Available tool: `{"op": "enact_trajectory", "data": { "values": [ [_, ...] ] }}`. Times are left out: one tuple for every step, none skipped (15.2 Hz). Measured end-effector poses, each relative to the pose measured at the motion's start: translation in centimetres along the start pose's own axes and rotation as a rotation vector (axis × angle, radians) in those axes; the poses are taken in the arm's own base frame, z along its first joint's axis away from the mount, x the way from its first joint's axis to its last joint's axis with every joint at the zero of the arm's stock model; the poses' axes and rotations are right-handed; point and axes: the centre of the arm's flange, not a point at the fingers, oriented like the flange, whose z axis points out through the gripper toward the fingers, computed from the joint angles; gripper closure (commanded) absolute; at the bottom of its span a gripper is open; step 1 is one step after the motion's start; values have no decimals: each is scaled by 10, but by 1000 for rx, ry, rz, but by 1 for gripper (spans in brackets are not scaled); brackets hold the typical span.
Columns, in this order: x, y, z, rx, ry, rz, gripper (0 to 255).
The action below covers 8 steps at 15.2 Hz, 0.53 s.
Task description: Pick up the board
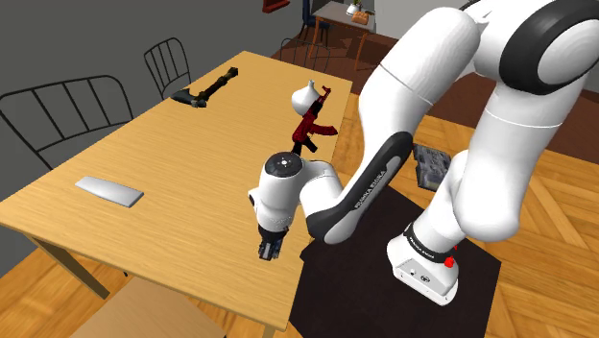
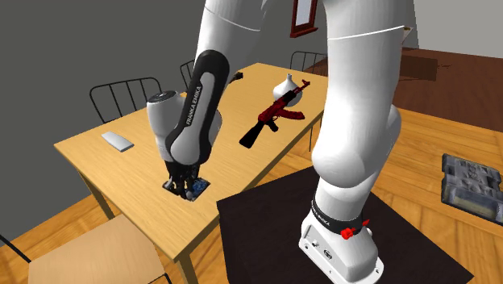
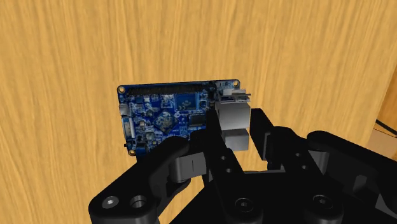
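The board (image 3: 165,118) is a small blue circuit board with silver connectors at one end. It lies flat on the wooden table (image 1: 173,154) close to the front edge (image 2: 193,189). My black gripper (image 3: 233,127) points straight down at it, with the fingers clasping the connector end from both sides. In the shoulder view the gripper (image 1: 270,252) sits low at the table's near edge, and a bit of blue shows between the fingers. The second exterior view has the gripper (image 2: 184,179) right on top of the board.
A red toy rifle (image 1: 312,123) and a white gourd-shaped vase (image 1: 306,96) lie further back on the table. A black object (image 1: 206,88) sits at the far end and a grey slab (image 1: 108,190) lies in the shoulder view's left part. Wire chairs (image 1: 58,110) stand behind, a wooden seat (image 2: 89,254) in front.
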Motion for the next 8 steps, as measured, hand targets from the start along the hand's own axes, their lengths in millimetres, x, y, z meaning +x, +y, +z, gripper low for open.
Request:
{"op": "enact_trajectory", "data": {
  "values": [
    [0, 0, -5, 0, 0, 0, 255],
    [0, -1, -11, 0, 0, 0, 255],
    [0, 0, -15, 0, 0, 0, 255],
    [-1, 1, -22, 0, 0, 0, 255],
    [-1, 1, -27, 0, 0, 0, 255],
    [-1, 0, -33, 0, 0, 0, 255],
    [-1, 0, -38, 0, 0, 0, 255],
    [0, -1, -41, 0, 0, 0, 255]
  ]
}}
